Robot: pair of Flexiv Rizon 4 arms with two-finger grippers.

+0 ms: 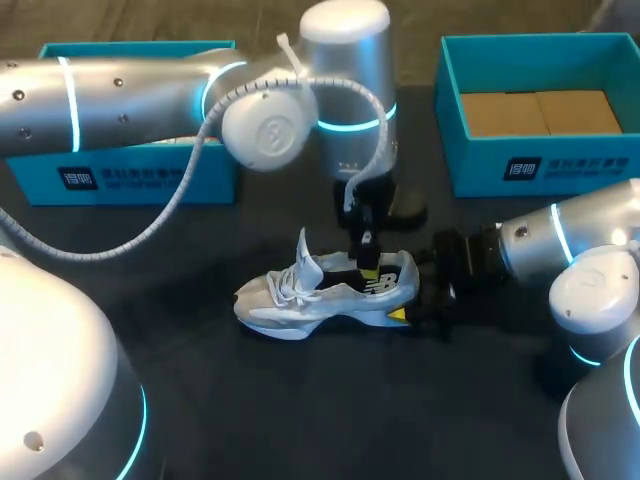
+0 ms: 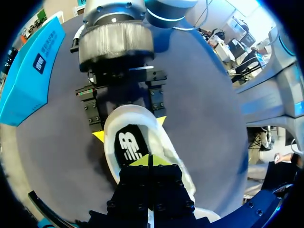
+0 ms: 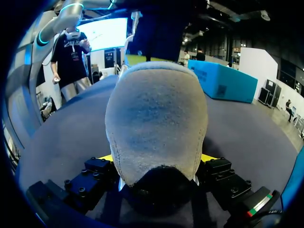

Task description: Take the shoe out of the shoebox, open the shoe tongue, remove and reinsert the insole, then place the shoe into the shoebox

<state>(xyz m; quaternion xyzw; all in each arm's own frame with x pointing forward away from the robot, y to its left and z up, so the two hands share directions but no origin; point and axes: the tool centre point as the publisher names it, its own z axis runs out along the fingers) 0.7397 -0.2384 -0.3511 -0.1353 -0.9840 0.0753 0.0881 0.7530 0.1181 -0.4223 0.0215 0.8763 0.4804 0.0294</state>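
Judging step: insole removal | sneaker (image 1: 325,295) on table (image 1: 300,400) between shoeboxes (image 1: 540,160) | right gripper (image 1: 410,292) clamps heel from both sides | left gripper (image 2: 149,160) tips together at insole (image 2: 127,147), hold unclear | next: left gripper deeper into shoe, then open.

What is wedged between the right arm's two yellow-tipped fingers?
The heel of the shoe: the right gripper has one finger on each side of it, clearest in the right wrist view.

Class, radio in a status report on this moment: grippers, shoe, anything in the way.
Right gripper shut on shoe heel; shoe on its sole on table. Left gripper shut, tips inside shoe at insole. Open shoebox rear right, not obstructing.
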